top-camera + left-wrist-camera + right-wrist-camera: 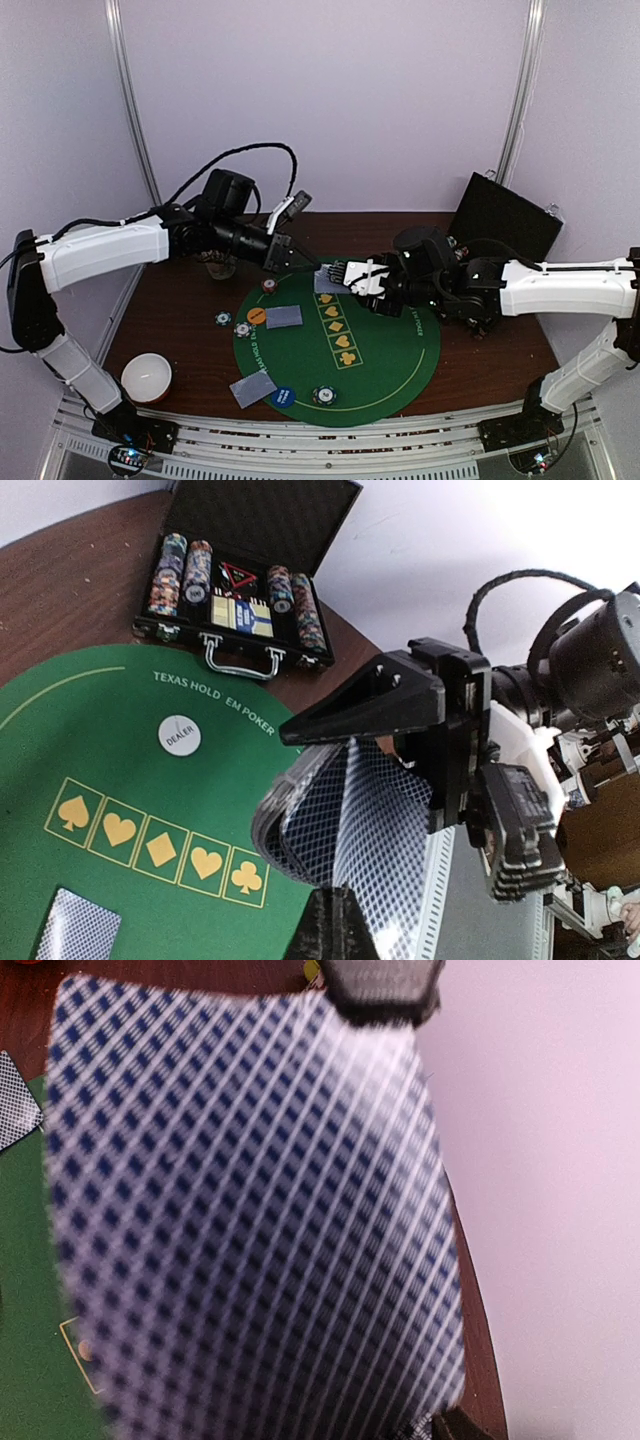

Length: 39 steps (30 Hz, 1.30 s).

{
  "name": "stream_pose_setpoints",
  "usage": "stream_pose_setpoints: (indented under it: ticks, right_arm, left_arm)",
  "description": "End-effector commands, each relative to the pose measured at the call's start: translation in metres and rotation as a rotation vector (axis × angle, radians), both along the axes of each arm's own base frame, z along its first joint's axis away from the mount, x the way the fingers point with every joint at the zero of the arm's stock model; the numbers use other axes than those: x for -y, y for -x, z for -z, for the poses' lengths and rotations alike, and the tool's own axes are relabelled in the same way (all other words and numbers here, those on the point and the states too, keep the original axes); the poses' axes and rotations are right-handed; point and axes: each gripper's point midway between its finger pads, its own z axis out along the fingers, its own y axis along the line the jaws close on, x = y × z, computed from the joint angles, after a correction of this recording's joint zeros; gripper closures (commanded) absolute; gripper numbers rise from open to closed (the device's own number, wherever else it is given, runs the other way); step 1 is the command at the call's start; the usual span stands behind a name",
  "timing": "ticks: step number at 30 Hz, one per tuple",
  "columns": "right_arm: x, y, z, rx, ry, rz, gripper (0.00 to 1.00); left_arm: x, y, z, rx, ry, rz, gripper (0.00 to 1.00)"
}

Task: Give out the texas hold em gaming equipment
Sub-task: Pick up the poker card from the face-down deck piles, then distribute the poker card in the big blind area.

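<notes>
Done: two dealt cards (283,317), chips (323,395) on mat (400,340) | Now: left pincer (303,264) pinches top card (375,810); right pincer (338,272) clamps deck (290,825) | Left: probably more dealing.

Two single cards (283,317) lie on the green mat (400,370), and one thick stack of cards (350,820) is above its far edge. Four striped poker chips (243,329) sit along the mat's left and near edges. There are three buttons: one orange disc (256,316), one blue disc (283,396) and one white disc (180,735). There is one white bowl (147,376) and one open case (250,525) holding four rows of chips.
</notes>
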Motion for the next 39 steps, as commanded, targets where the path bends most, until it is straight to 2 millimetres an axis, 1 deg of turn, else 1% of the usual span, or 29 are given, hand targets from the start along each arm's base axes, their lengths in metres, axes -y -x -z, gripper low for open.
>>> stream_pose_setpoints:
  ticks: [1, 4, 5, 6, 8, 9, 11, 14, 15, 17, 20, 24, 26, 29, 34, 39]
  right_arm:
    - [0.015, -0.004, -0.011, 0.019, -0.031, 0.044, 0.54]
    - [0.026, -0.008, -0.006, 0.01, -0.029, 0.066, 0.54]
    - [0.029, -0.01, -0.004, 0.003, -0.028, 0.073, 0.54]
    - [0.032, -0.011, -0.001, -0.004, -0.027, 0.079, 0.54]
    - [0.037, -0.012, 0.004, -0.013, -0.023, 0.089, 0.54]
    - [0.038, -0.012, 0.005, -0.015, -0.023, 0.091, 0.54]
    - [0.039, -0.012, 0.005, -0.018, -0.021, 0.092, 0.54]
    - [0.039, -0.011, 0.003, -0.016, -0.024, 0.086, 0.54]
    - [0.04, -0.01, 0.003, -0.016, -0.023, 0.084, 0.54]
    - [0.04, -0.011, 0.001, -0.012, -0.026, 0.084, 0.54]
    - [0.04, -0.011, 0.0, -0.01, -0.029, 0.084, 0.54]
    - [0.038, -0.01, -0.001, -0.01, -0.034, 0.078, 0.54]
    - [0.038, -0.011, -0.002, -0.007, -0.038, 0.081, 0.54]
    - [0.037, -0.011, -0.002, -0.009, -0.037, 0.079, 0.54]
    - [0.038, -0.011, -0.003, -0.01, -0.035, 0.083, 0.54]
    - [0.039, -0.01, -0.003, -0.009, -0.033, 0.084, 0.54]
  left_arm:
    - [-0.025, -0.019, -0.051, 0.155, 0.081, -0.064, 1.0]
    - [-0.046, -0.028, -0.061, 0.169, 0.097, -0.081, 1.0]
    - [-0.056, -0.033, -0.064, 0.173, 0.103, -0.091, 1.0]
    - [-0.065, -0.036, -0.065, 0.177, 0.108, -0.095, 1.0]
    - [-0.085, -0.046, -0.059, 0.171, 0.098, -0.124, 1.0]
    - [-0.094, -0.05, -0.052, 0.166, 0.085, -0.134, 1.0]
    - [-0.107, -0.055, -0.031, 0.179, 0.024, -0.133, 1.0]
    - [-0.118, -0.069, 0.015, 0.171, -0.124, -0.175, 1.0]
    - [-0.118, -0.072, 0.03, 0.155, -0.146, -0.178, 1.0]
    - [-0.114, -0.075, 0.052, 0.11, -0.134, -0.172, 1.0]
    - [-0.109, -0.081, 0.078, 0.075, -0.137, -0.171, 1.0]
    - [-0.11, -0.097, 0.113, 0.044, -0.205, -0.202, 1.0]
    - [-0.107, -0.1, 0.127, 0.012, -0.21, -0.191, 1.0]
    - [-0.106, -0.105, 0.139, 0.005, -0.21, -0.199, 1.0]
    - [-0.106, -0.103, 0.16, -0.033, -0.222, -0.198, 1.0]
    - [-0.106, -0.101, 0.172, -0.058, -0.219, -0.206, 1.0]
